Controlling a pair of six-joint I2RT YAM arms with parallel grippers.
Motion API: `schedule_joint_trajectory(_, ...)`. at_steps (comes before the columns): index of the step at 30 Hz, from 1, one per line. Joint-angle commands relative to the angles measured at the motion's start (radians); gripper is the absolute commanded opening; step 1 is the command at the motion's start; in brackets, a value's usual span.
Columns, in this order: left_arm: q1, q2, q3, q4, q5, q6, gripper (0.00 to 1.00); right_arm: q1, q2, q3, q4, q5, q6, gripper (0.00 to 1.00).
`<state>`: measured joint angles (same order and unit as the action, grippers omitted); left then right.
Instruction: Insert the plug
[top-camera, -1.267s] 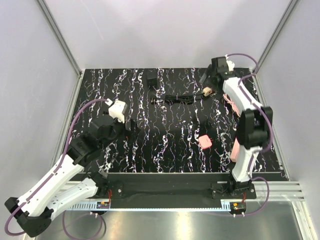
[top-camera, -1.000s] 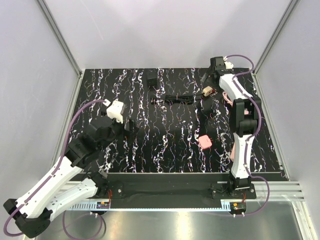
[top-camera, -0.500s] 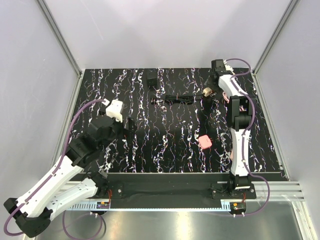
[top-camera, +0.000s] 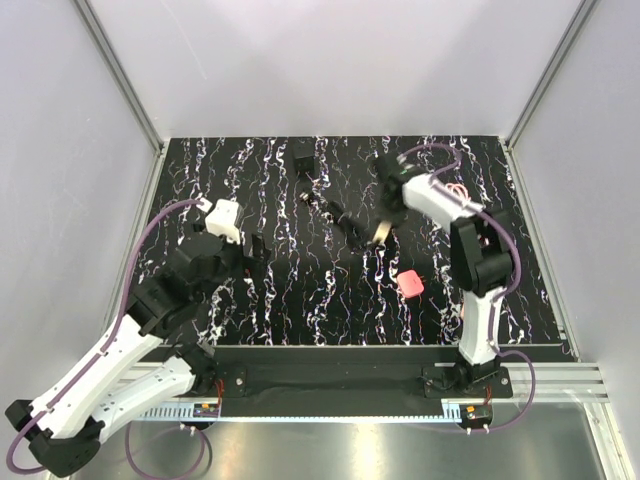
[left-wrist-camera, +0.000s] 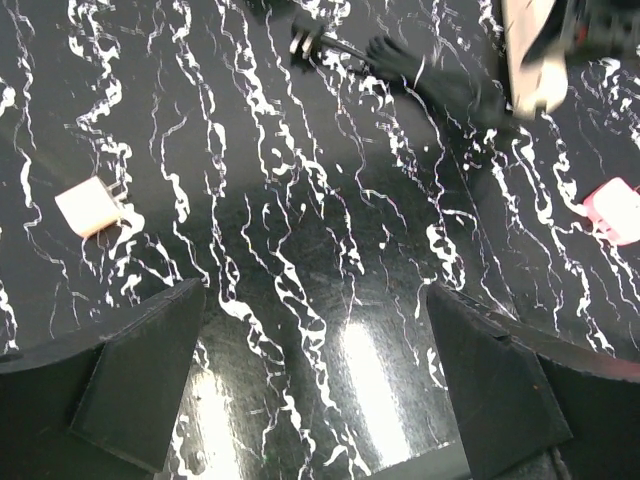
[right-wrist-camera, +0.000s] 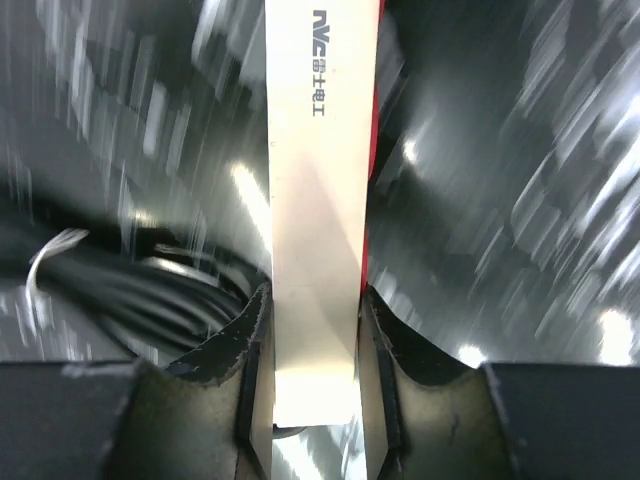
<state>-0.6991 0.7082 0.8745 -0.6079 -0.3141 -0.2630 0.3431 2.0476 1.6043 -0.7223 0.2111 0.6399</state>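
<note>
Progress: early, by my read. Nothing plugged in yet. The socket side looks grabbed; the plug itself is untouched.

Near: left claw (left-wrist-camera: 315, 320) hangs over the black, white-veined marble-look bench (top-camera: 300, 310) at lower left of the top view. Its jaws are at full spread w/ nothing between them. In its wrist view a small cream cube charger with prongs (left-wrist-camera: 92, 207) lies at mid-left. A flat pink square block (top-camera: 410, 283) sits lower right of centre in the top view.

Mid: right claw (right-wrist-camera: 315, 330) is at centre-right of the top view, pinched on a cream plastic power strip (right-wrist-camera: 315, 180), pads touching both long edges. The strip's red face shows only as a sliver down one side. That wrist view is blurred, so can't tell if the strip is lifted or resting on the bench. A bundled black cord (top-camera: 347, 216) lies just beside the strip's end, on its left in frame.

Far: the small black boxy adapter plug (top-camera: 304, 160) sits on the bench at upper centre of the top view, well apart from both claws.

Left to do, as I judge: pick up the plug (left claw is free for it), line prongs up w/ a socket, push home.

Containers: none in view. Nearest equivalent is the strip's sockets, but they face away, so can't tell if anything's in them.
</note>
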Motion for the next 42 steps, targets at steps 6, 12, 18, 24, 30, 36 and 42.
schedule_joint_trajectory(6,0.004,0.106,0.184,-0.128,0.165,-0.087,0.99,0.292,-0.121,-0.15,-0.219,0.054,0.145,0.02)
schedule_joint_trajectory(12,0.004,0.171,0.179,-0.13,0.251,-0.117,0.99,0.304,-0.151,-0.09,-0.229,0.031,0.092,0.47)
schedule_joint_trajectory(18,-0.008,0.281,0.195,-0.095,0.31,-0.123,0.93,0.28,-0.331,-0.121,-0.223,-0.012,0.041,0.79)
schedule_joint_trajectory(24,-0.103,0.474,0.247,0.002,0.248,-0.153,0.9,0.202,-0.585,-0.327,-0.143,-0.042,0.026,0.8)
schedule_joint_trajectory(30,-0.204,0.796,0.366,0.037,0.185,-0.148,0.81,-0.145,-0.756,-0.48,-0.045,-0.277,-0.02,0.76)
schedule_joint_trajectory(36,-0.254,0.974,0.431,0.204,0.254,-0.107,0.78,-0.154,-0.784,-0.484,-0.02,-0.303,-0.046,0.77)
schedule_joint_trajectory(42,-0.254,1.088,0.492,0.215,0.202,-0.056,0.79,-0.171,-0.762,-0.53,0.015,-0.334,-0.052,0.77)
